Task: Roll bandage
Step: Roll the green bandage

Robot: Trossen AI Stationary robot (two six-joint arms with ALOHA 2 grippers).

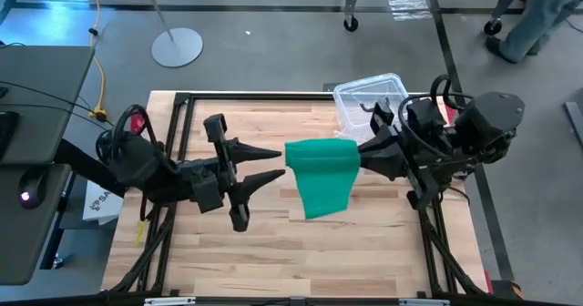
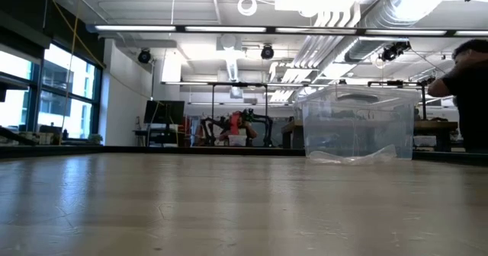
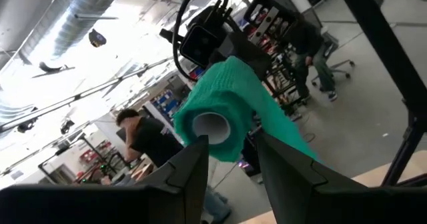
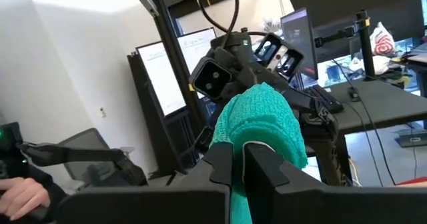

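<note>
The green bandage (image 1: 321, 174) hangs in the air over the middle of the wooden table (image 1: 228, 251), between my two grippers. Its upper part is a roll (image 3: 220, 104) with a pale hollow core. A loose flat tail (image 1: 319, 204) droops from the roll toward the table's near edge. My left gripper (image 1: 281, 163) stands at the roll's left end, both fingertips just short of it. My right gripper (image 1: 363, 151) is shut on the right end. The low view shows neither gripper nor the bandage. My left gripper has its two parted fingertips just short of the roll's left end (image 3: 200, 134), coming in level from the table's left, along the roll's length. The roll is lifted clear of the table. My right gripper pinches the green fabric at the roll's right end (image 4: 241, 151) between its two fingers (image 4: 221, 163), level from the table's right. The roll bulges just past the fingertips and fabric hangs slack below them (image 4: 240, 204). One layer or several, I cannot tell.
A clear plastic box (image 1: 369, 101) stands at the table's far right, behind my right arm; it also shows in the low view (image 2: 358, 123). A person (image 2: 467, 96) is in the room beyond the table.
</note>
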